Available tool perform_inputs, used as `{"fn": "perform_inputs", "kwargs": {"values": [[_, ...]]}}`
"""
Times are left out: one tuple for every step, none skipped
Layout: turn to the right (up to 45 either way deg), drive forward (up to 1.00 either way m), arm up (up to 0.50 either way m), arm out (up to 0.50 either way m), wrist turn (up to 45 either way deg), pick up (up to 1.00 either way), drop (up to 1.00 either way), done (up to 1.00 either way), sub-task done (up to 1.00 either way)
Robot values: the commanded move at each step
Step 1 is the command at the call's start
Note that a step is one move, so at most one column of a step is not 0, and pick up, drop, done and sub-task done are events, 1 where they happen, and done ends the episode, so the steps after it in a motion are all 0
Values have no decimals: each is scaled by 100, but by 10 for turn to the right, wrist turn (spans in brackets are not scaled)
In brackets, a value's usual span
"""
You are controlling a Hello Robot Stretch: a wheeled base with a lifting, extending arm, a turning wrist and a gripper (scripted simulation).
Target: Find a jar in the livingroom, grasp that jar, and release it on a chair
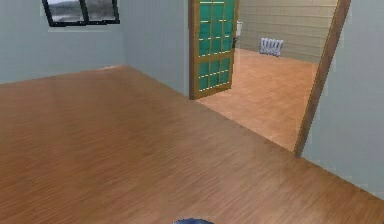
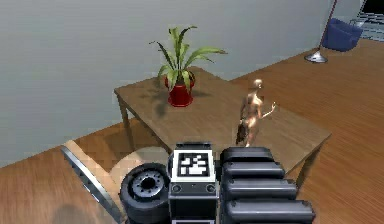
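Wooden floor (image 1: 120, 140) runs across the forward view under pale grey-blue walls. A dark-framed window (image 1: 80, 10) sits high at that view's left. Right of the middle a green-paned door (image 1: 215, 45) stands swung back in a wooden-framed opening. Beyond it we see more wood floor, a slatted beige wall and a small white ribbed thing (image 1: 271, 45) at the wall's foot.

Out to the arm side we get the furniture. A brown wooden table (image 2: 215, 105) stands near a plain grey wall. A leafy plant (image 2: 180, 55) in a red pot (image 2: 180, 95) is toward the table's far edge. A golden statuette (image 2: 253, 110) of a standing figure is upright nearer us, well apart from the pot. At the upper right a lamp's round base (image 2: 317, 56) rests on the floor beside a blue padded shape (image 2: 343, 35).

Along the bottom lies the arm (image 2: 260, 190), dark and ribbed, with a white square (image 2: 192, 165) bearing black marks. Left of that square is a dark rounded body that we take for the gripper (image 2: 148, 192). We cannot make out its far end. So we cannot tell how its jaws stand, nor whether it holds anything. Where the jar is, we cannot tell.
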Motion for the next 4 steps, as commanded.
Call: {"fn": "perform_inputs", "kwargs": {"values": [[0,0,0,48,0,0,0,0,0],[0,0,0,0,450,0,0,0,0],[0,0,0,0,150,0,0,0,0],[0,0,-38,0,0,0,0,0,0]]}}
